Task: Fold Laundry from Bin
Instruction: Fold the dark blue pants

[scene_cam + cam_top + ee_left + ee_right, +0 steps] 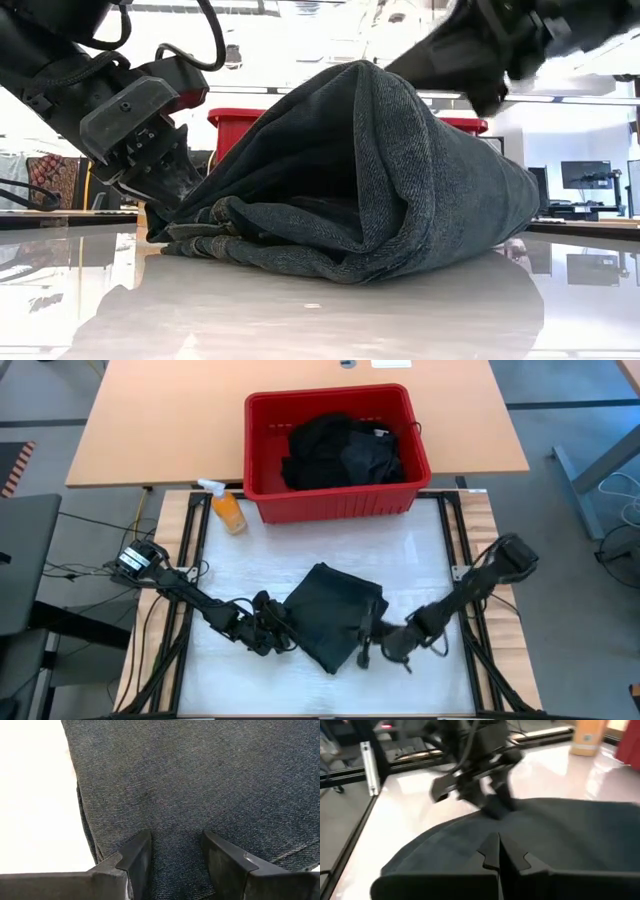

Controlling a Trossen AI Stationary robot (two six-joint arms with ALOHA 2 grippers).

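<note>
A dark twill garment [330,615] lies folded in a thick stack in the middle of the white table, its layered edges [215,235] resting on the top. My left gripper [277,632] is at its left side, closed on cloth. My right gripper [366,636] is shut at the garment's right side, its tips over the cloth [498,851]. The red bin [330,502] stands at the far edge with more dark laundry [340,450] heaped inside. My left gripper has a thick ridge of the garment's cloth [176,851] between its two fingers [137,860], near the garment's left edge. The fingers slant down from the table's left. The garment rests on the table. My right gripper: I cannot tell whether its shut tips touch the cloth.
An orange spray bottle [228,508] stands on the table by the bin's near left corner. Black rails [190,550] frame the white table at both sides. A wooden tabletop [170,420] lies behind the bin. Bare white surface shows in front of the garment [320,310].
</note>
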